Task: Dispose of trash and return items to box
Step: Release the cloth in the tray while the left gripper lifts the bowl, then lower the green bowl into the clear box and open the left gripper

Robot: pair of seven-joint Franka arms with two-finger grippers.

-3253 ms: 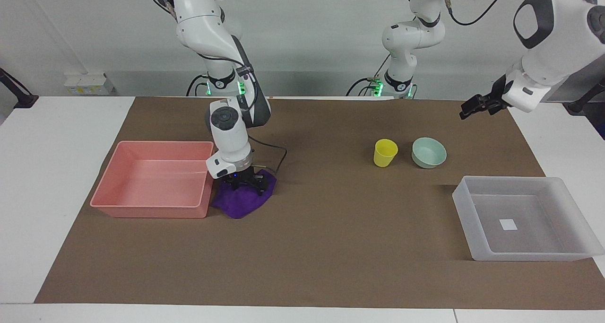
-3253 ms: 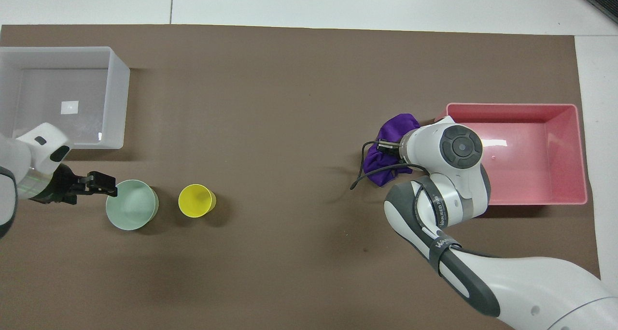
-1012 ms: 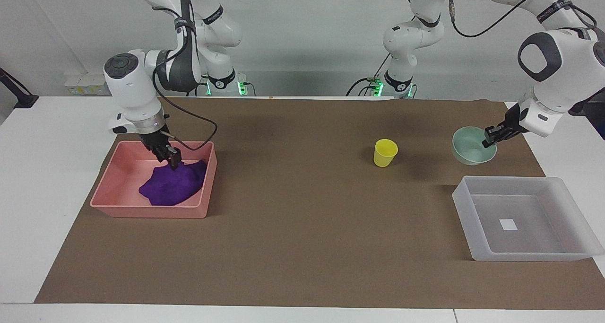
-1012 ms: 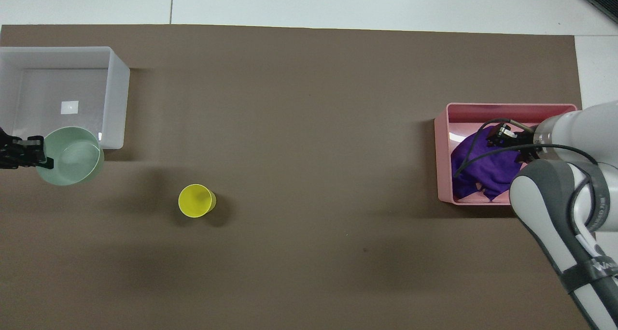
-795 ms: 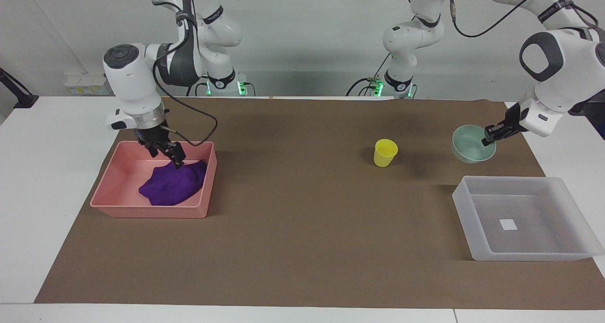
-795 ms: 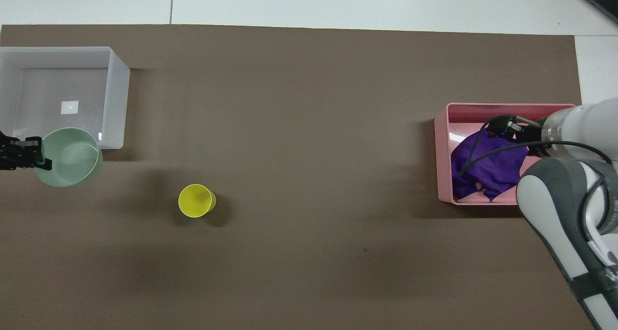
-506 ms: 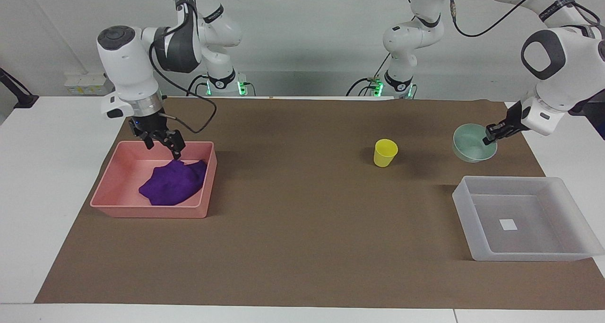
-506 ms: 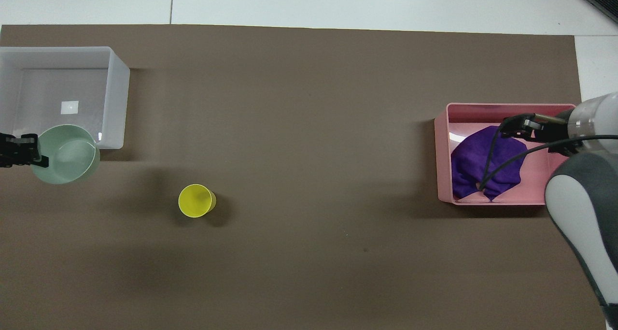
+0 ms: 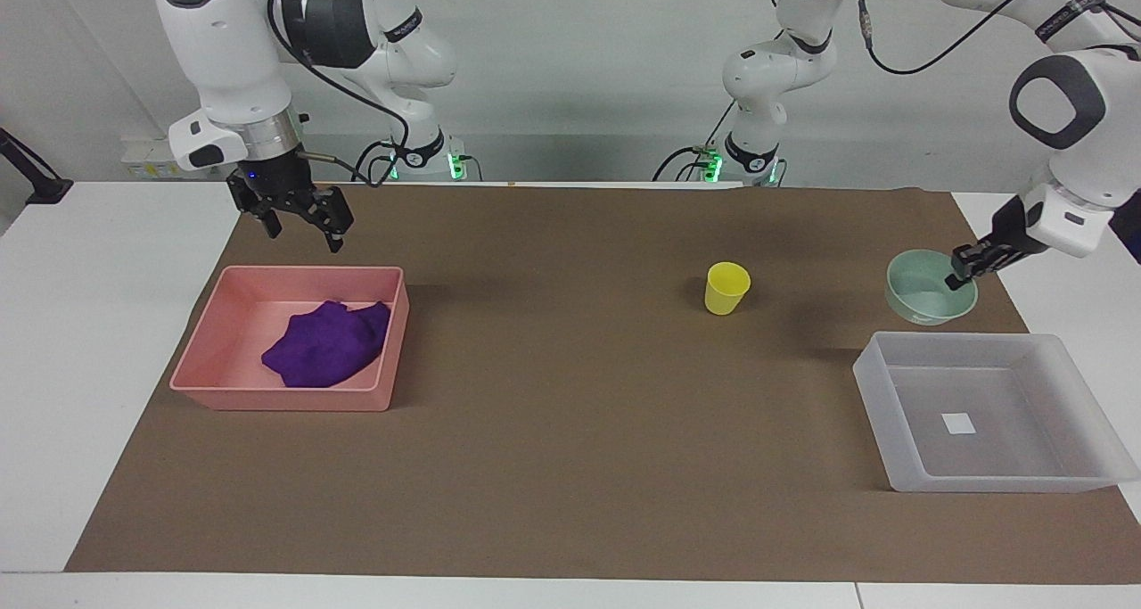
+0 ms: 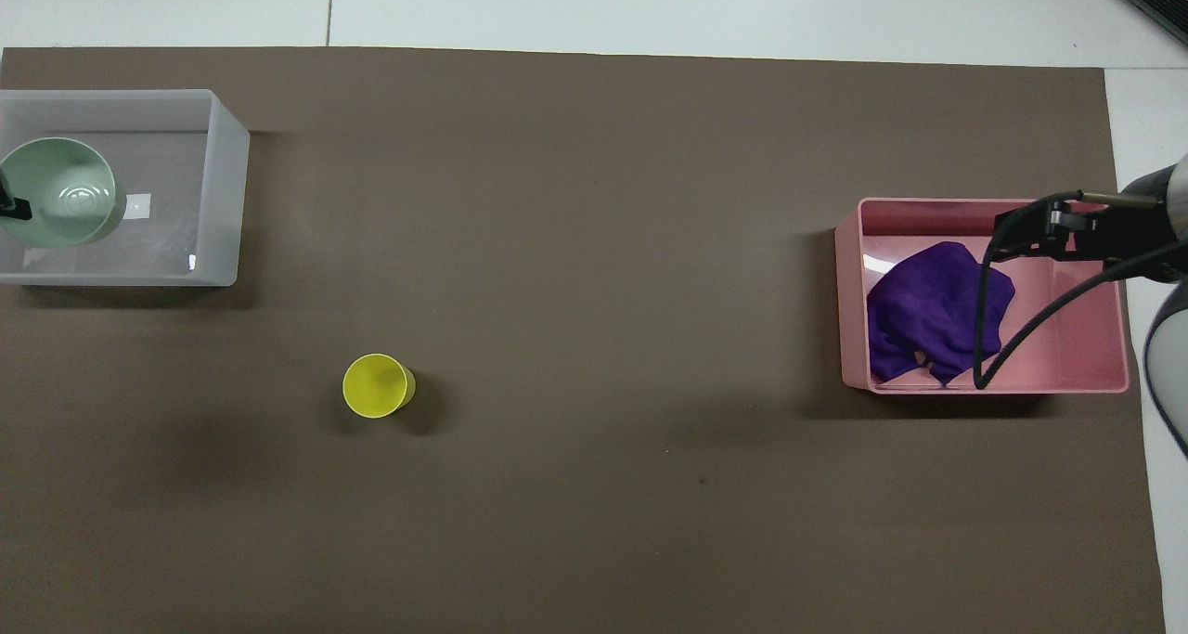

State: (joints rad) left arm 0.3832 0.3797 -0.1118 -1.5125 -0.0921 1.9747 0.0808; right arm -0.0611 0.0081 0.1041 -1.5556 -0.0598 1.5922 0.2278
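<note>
Because it is thin and light, the mint bowl (image 9: 931, 286), pinched at its rim by the left gripper (image 9: 961, 276), hangs over the clear box (image 9: 989, 413) at the counter's left-arm end; the right gripper (image 9: 298, 218), jaws wide, hovers above the pink tray (image 9: 290, 402) holding the purple rag (image 9: 328, 355).

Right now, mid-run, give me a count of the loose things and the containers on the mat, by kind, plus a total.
Trays: 2, pink tray and translucent box
Cups: 1, yellow cup
Bowls: 1, mint-green bowl, held up by the left gripper
Rags: 1, purple rag, lying in the pink tray
Total: 5
</note>
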